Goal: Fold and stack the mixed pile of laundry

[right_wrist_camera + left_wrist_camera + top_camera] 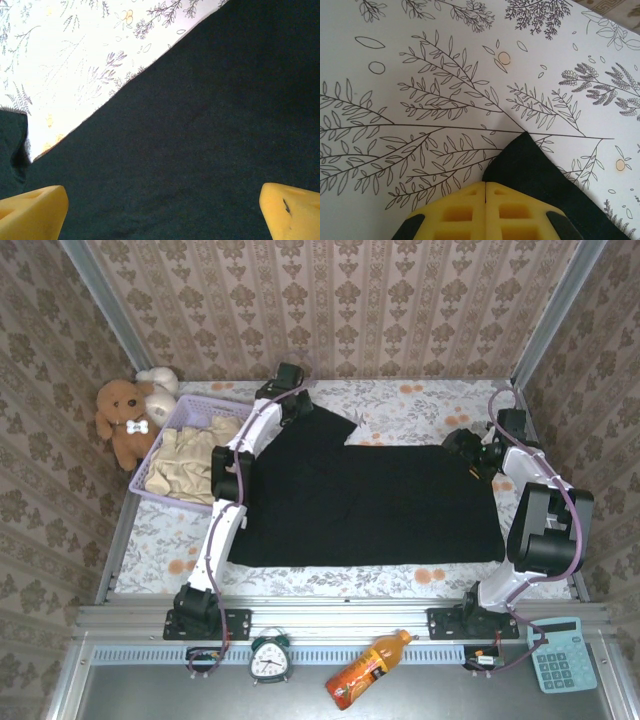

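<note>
Corner of black garment (540, 175) vanishes under the pads of left gripper (485, 186), clamped on it; right gripper (161, 200) hovers spread wide, fingers cut off.

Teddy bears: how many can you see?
2. A brown bear sits at the table's far left corner beside the basket. A white bear peeks out just behind it. More could be hidden behind them.

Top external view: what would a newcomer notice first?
The large black cloth garment dominates, spread over the floral table. The left gripper pinches its far-left corner, while the right gripper hangs open over its right side. A cream-beige gathered garment fills the lavender mesh basket, far left.
</note>
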